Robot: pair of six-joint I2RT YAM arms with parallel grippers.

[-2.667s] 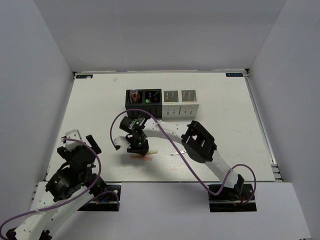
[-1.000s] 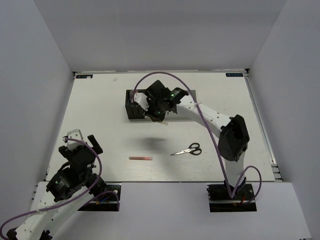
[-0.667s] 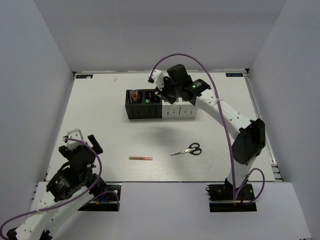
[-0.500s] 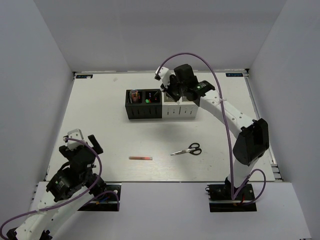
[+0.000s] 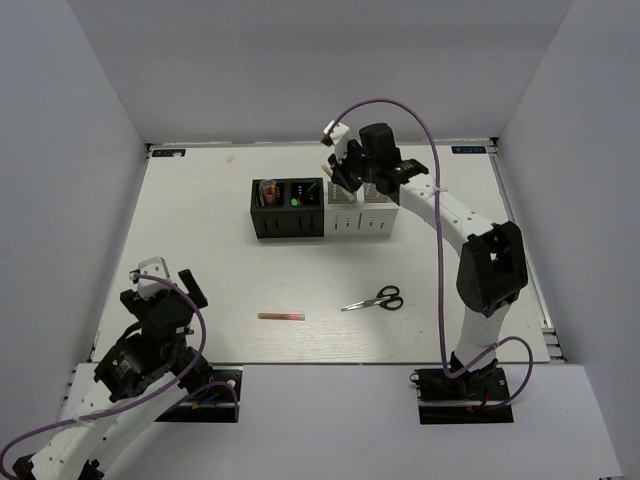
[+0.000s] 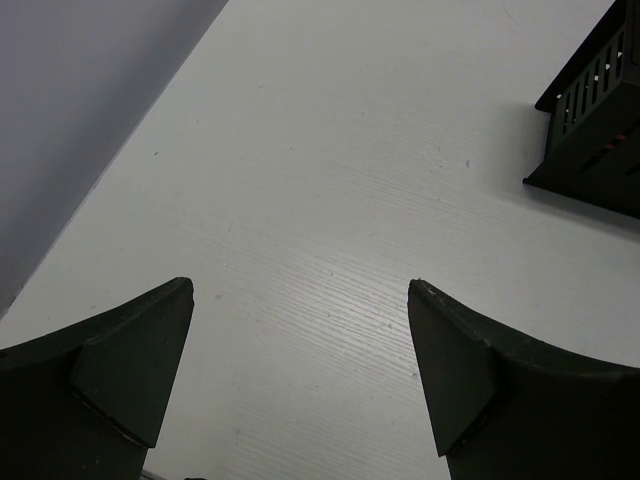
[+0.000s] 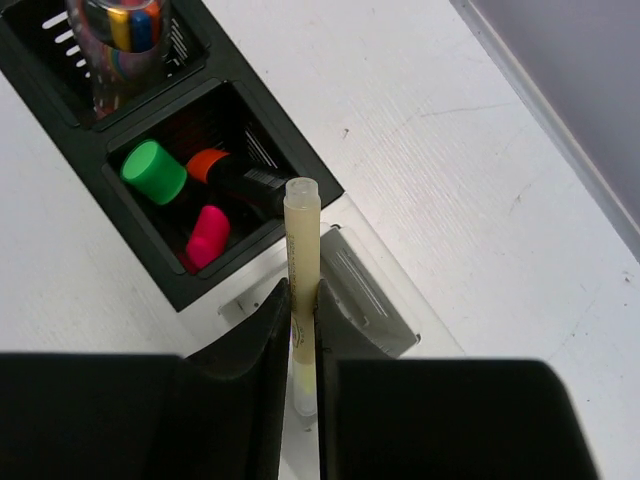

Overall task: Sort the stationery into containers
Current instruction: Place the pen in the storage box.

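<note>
Your right gripper (image 7: 302,305) pinches the yellow stick (image 7: 301,225) near the middle of its shaft. It is likely light, stiff and slick, so that hold suits it. Your left gripper (image 6: 298,290) stands spread.

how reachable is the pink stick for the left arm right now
Probably yes: the left gripper is open and empty, the pink stick lies on the table to its right, and nothing stands between them.
</note>
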